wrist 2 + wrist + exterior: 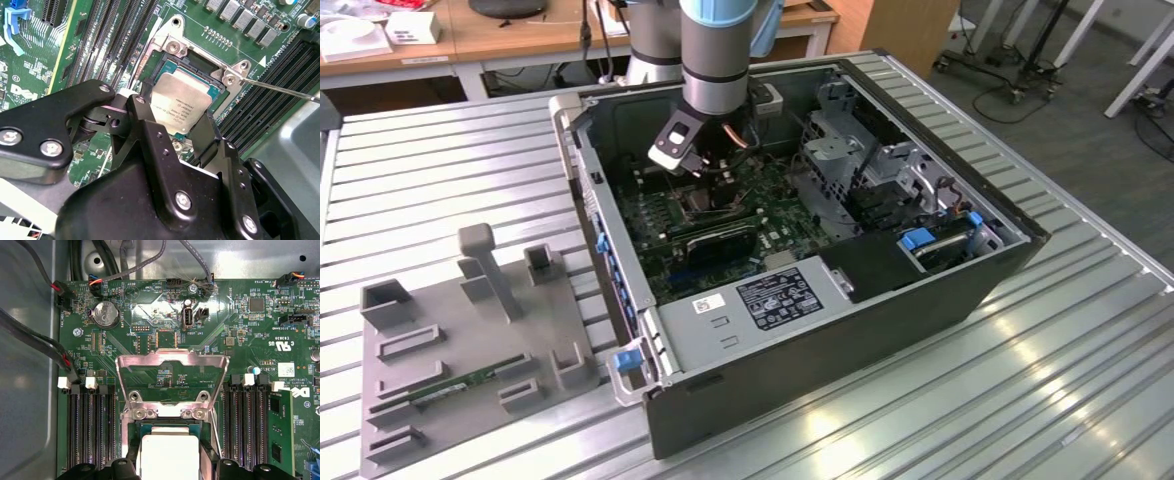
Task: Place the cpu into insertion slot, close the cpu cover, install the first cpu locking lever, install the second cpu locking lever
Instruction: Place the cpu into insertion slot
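Silvery cpu (181, 100): in insertion slot (198, 60); I'd keep it level.
hand (175, 119): astride it; grip I cannot tell.
cpu cover (170, 358): raised.

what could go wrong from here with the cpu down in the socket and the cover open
1. The gripper sits close around the cpu in the insertion slot; any sideways drift might drag the chip askew.
2. The cpu cover stands open, so nothing clamps the chip and a knock could unseat it.
3. A thin locking lever juts out over the memory slots; the arm might snag it.
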Robot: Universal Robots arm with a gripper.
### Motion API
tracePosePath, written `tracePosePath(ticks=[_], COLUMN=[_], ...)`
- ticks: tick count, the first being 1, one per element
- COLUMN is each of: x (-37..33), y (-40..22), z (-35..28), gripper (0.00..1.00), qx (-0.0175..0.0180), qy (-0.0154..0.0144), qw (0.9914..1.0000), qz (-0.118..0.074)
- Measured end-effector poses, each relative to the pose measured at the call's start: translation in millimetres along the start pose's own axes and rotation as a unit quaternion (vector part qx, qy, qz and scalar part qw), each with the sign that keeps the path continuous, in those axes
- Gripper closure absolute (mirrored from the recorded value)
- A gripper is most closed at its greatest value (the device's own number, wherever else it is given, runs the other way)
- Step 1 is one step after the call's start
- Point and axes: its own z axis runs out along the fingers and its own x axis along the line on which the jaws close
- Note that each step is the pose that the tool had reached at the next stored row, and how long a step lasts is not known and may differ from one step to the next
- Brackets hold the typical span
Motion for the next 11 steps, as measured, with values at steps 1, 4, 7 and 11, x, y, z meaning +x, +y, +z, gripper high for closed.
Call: tracePosePath(ticks=[1, 4, 7, 11], x=[0.0, 0.0, 0.1, 0.2], y=[0.0, 0.0, 0.1, 0.1], z=[0.0, 0.0, 0.4, 0.4], gripper=[0.45, 0.45, 0.41, 0.41], qx=[0.0, 0.0, -0.0003, -0.0002], qy=[0.0, -0.0001, 0.0003, 0.0002], qw=[1.0, 1.0, 1.0, 1.0], qz=[0.0, 0.0, 0.0, 0.0])
